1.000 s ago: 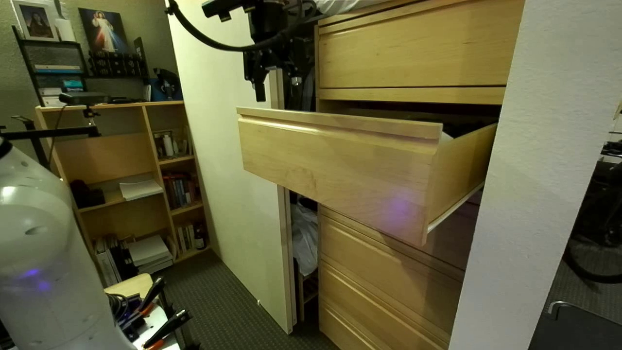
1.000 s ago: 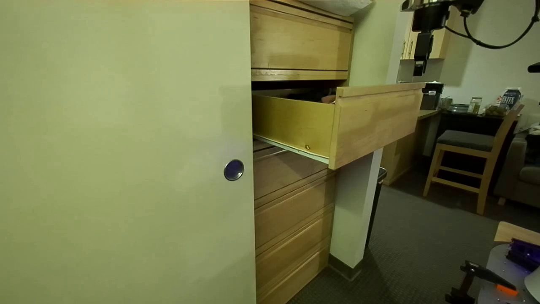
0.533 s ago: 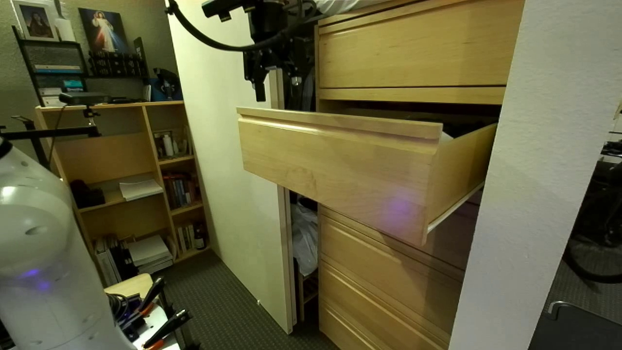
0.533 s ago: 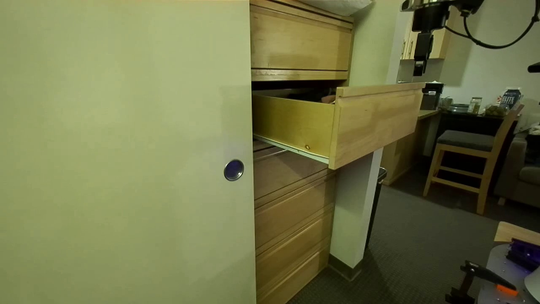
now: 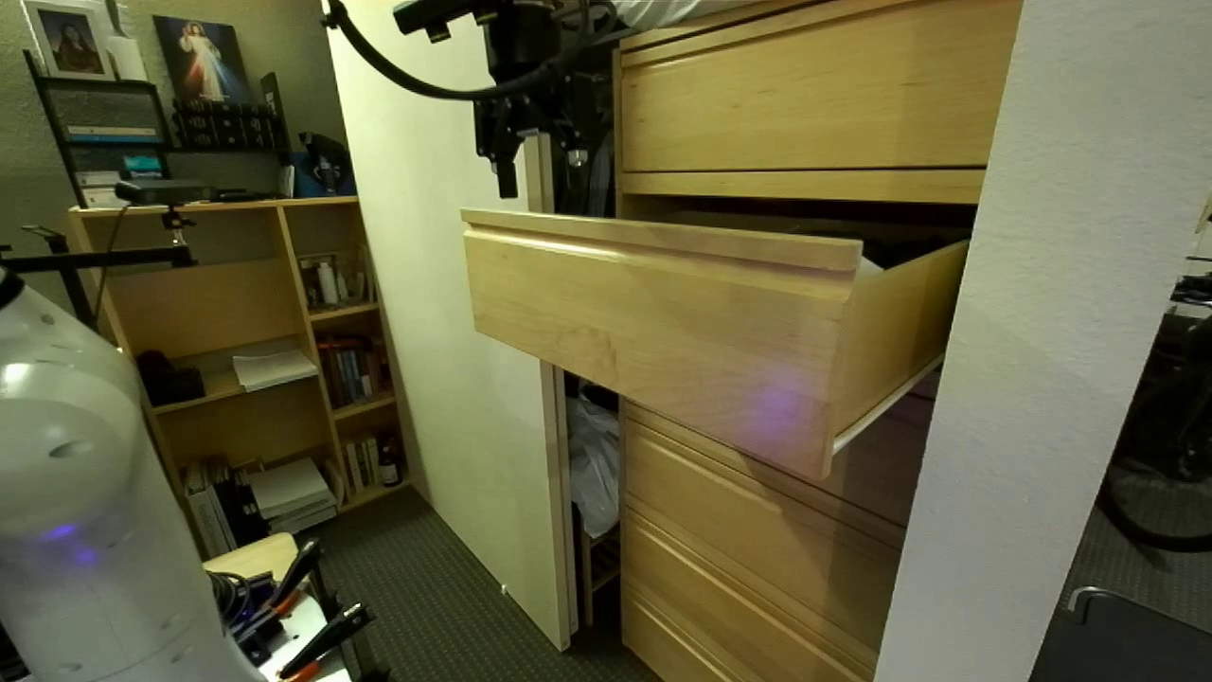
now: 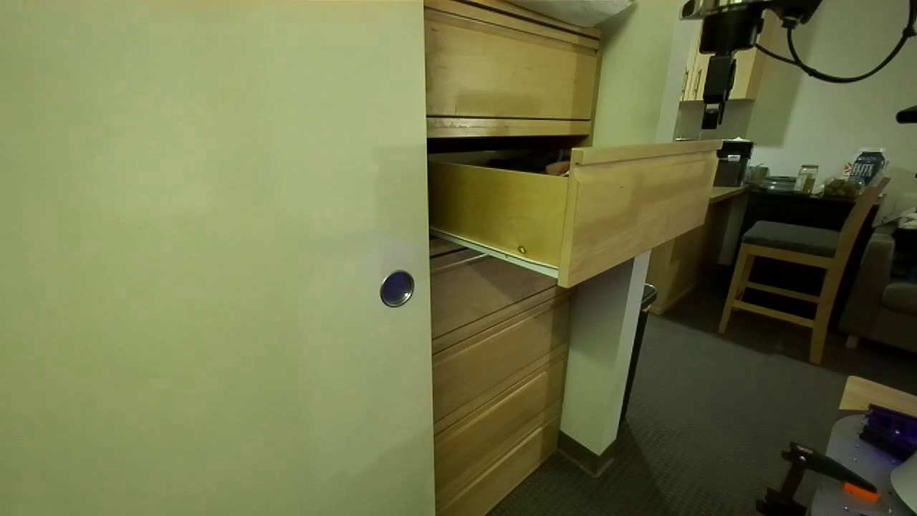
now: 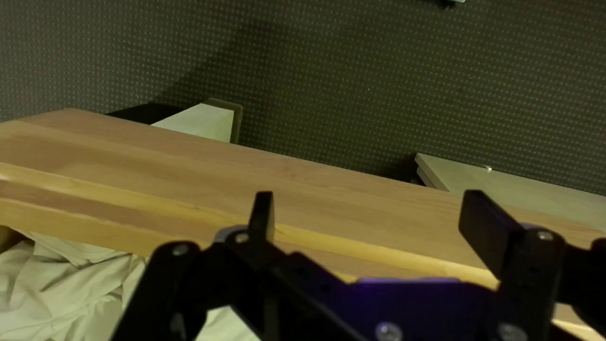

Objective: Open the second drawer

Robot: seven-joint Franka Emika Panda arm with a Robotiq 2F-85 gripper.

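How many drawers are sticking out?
1 that I can see: the second drawer, just below the shut top drawer. The lower drawers look shut, but parts of them are hidden.

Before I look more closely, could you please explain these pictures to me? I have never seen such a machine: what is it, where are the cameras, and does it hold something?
This is a robot arm, the pale rounded body in an exterior view. At its end sits a black gripper, a kind of mechanical hand with two fingers. Two views come from cameras outside the robot: both show the second drawer pulled out, and the drawer above it shut. The third comes from a camera on the wrist; it looks down past the fingers onto the open drawer's wooden front, with crumpled pale cloth lying inside and patterned carpet below. Nothing is held: the fingers stand apart, and in both exterior views the gripper hangs above the drawer front, with a gap between.
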